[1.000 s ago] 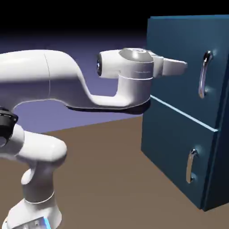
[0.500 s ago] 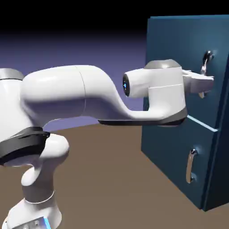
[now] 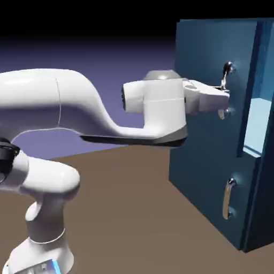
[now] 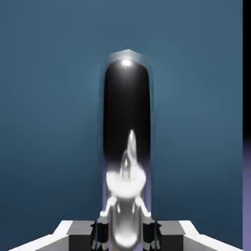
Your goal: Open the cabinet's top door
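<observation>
1. A rendered scene: a white robot arm (image 3: 64, 107) rises from the lower left of the exterior view and reaches level to the right, toward a tall dark teal-blue cabinet (image 3: 206, 176) standing on a brown table (image 3: 134, 214).
2. The cabinet fills the right side of the exterior view. Its top door (image 3: 208, 64) stands partly open, swung out toward the arm, and a pale blue interior (image 3: 258, 126) shows in the gap at its right edge.
3. The top door's long silver handle (image 3: 227, 75) runs vertically. Its upper end shows above the hand and its lower end just below it.
4. The gripper (image 3: 223, 94) is clamped on that handle, about midway along the bar, with the fingers closed around it.
5. In the hand view, the handle (image 4: 126, 147) fills the middle as a dark, glossy upright bar with a bright highlight at its top, against flat teal door panel.
6. At the bottom of the hand view, the two grey fingertips (image 4: 100, 230) press in on either side of the shiny bar.
7. The lower door (image 3: 206, 187) sits shut below, with its own shorter silver handle (image 3: 228, 199) untouched and well apart from the hand.
8. No brand names, labels or writing can be read on the arm, the cabinet or the table.
</observation>
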